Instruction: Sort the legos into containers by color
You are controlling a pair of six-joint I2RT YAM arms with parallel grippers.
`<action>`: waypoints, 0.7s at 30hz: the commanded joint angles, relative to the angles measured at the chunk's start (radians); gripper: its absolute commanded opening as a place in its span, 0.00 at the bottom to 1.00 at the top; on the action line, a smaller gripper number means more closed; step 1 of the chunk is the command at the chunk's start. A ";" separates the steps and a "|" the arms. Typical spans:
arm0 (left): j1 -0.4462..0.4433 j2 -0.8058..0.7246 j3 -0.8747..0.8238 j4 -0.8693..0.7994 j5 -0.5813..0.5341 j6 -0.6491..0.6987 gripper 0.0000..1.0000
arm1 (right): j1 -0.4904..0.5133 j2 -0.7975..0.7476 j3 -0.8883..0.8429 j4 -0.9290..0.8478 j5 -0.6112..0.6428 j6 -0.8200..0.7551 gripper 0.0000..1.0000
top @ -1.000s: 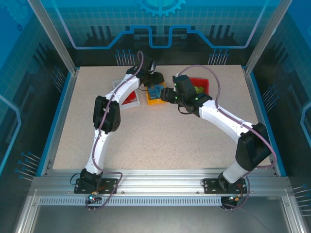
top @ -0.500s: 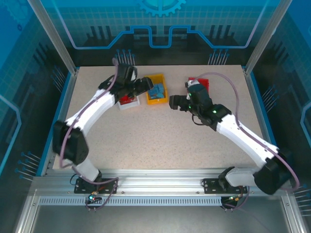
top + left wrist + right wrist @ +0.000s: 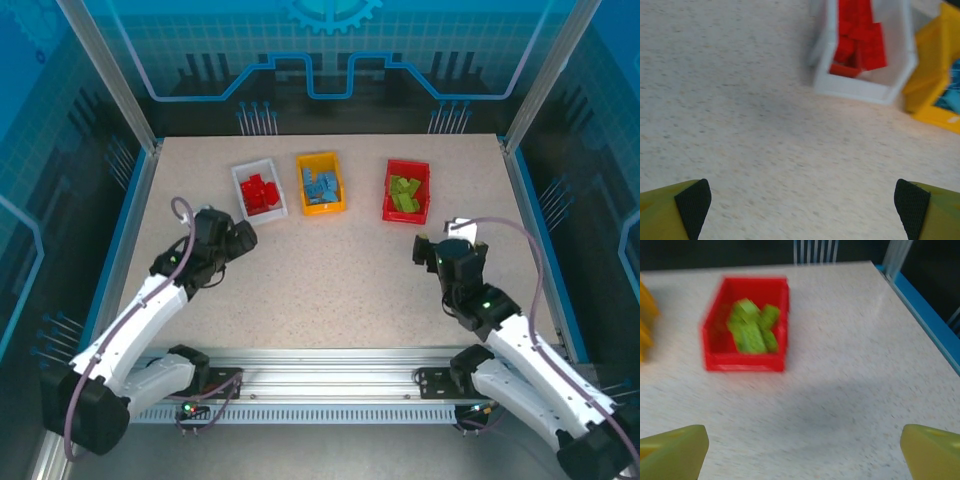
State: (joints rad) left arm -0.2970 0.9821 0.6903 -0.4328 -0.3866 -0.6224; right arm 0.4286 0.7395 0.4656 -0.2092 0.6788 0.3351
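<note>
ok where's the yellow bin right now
In the top view the yellow bin sits toward the far edge of the table, between the white bin on its left and the red bin.

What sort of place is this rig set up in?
Probably an enclosed robot test cell, in a lab or demo space. A speckled tabletop is fenced by aluminium posts and blue see-through panels, and the left arm and right arm are bolted to a metal rail at its near edge.
</note>
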 commanded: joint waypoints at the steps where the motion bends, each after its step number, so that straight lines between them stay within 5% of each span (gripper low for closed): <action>1: 0.025 -0.006 -0.121 0.302 -0.175 0.233 0.99 | -0.116 0.044 -0.069 0.276 -0.086 -0.121 1.00; 6: 0.111 0.148 -0.175 0.564 -0.116 0.473 0.99 | -0.252 0.174 -0.103 0.403 -0.250 -0.161 1.00; 11: 0.198 0.350 -0.257 0.946 -0.036 0.495 0.99 | -0.316 0.356 -0.139 0.683 -0.347 -0.194 1.00; 19: 0.275 0.493 -0.288 1.226 0.110 0.559 0.99 | -0.365 0.592 -0.125 0.977 -0.407 -0.254 1.00; 21: 0.272 0.566 -0.364 1.428 0.127 0.580 0.99 | -0.405 0.661 -0.143 1.071 -0.460 -0.231 1.00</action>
State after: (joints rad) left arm -0.0303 1.4860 0.3992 0.7170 -0.3386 -0.0849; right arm 0.0723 1.3426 0.3344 0.6418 0.2794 0.1219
